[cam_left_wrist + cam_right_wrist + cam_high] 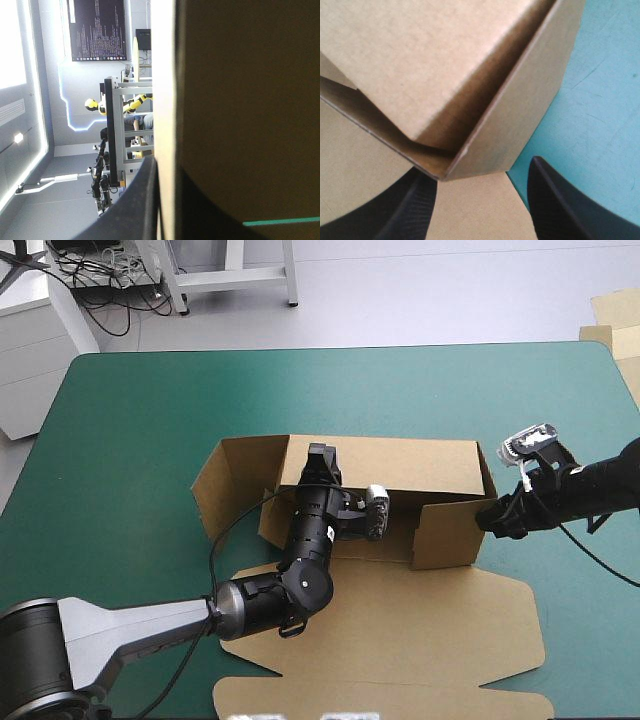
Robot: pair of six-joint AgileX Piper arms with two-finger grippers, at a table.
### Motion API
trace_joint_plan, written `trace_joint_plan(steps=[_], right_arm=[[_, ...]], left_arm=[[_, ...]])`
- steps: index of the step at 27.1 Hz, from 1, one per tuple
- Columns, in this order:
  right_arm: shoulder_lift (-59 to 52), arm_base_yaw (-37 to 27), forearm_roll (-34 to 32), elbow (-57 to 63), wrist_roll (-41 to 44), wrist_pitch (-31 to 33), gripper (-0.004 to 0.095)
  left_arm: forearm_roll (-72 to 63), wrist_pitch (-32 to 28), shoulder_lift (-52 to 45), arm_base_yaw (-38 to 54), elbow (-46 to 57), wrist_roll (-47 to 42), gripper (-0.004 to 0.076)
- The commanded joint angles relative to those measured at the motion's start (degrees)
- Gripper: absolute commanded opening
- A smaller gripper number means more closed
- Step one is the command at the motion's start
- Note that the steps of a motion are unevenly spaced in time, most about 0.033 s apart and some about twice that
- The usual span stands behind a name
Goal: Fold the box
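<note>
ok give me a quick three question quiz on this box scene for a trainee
1. True or false: the brown box lies completely flat on the table.
2. The left pincer is shut on which part of the box? A) the flat near panel B) the raised far wall C) the right side wall
3. Fill in: the right pincer, at the box's right corner, is ____.
Key: 1 false, several walls are raised; 2 B; 3 half open.
</note>
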Motion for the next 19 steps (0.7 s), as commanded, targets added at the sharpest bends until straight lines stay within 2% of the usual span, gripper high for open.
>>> trace_joint_plan(steps=[1, 7, 12, 16, 19], right_arm=[[-1.1, 0.0, 4.4, -1.4, -4.5, -1.0, 0.0507], [-1.1, 0.8, 8.0, -1.3, -8.1, 0.2, 0.0507], [-0.1, 4.0, 9.5, 2.9, -7.5, -5.7, 0.0508], [0.0, 6.3, 11.6, 8.3, -5.3, -16.3, 0.0507], [0.0, 6.3, 13.8, 8.4, -5.3, -17.7, 0.0507]], left_arm=[[2.9, -3.6, -1.4, -1.1, -0.7, -0.9, -0.0010], [2.9, -3.6, -1.4, -1.1, -0.7, -1.9, -0.0010], [2.9, -3.6, -1.4, -1.1, -0.7, -1.9, -0.0010], [2.9, -3.3, -1.4, -1.1, -0.7, -1.9, -0.0010], [2.9, -3.3, -1.4, -1.1, -0.7, -1.9, -0.0010]])
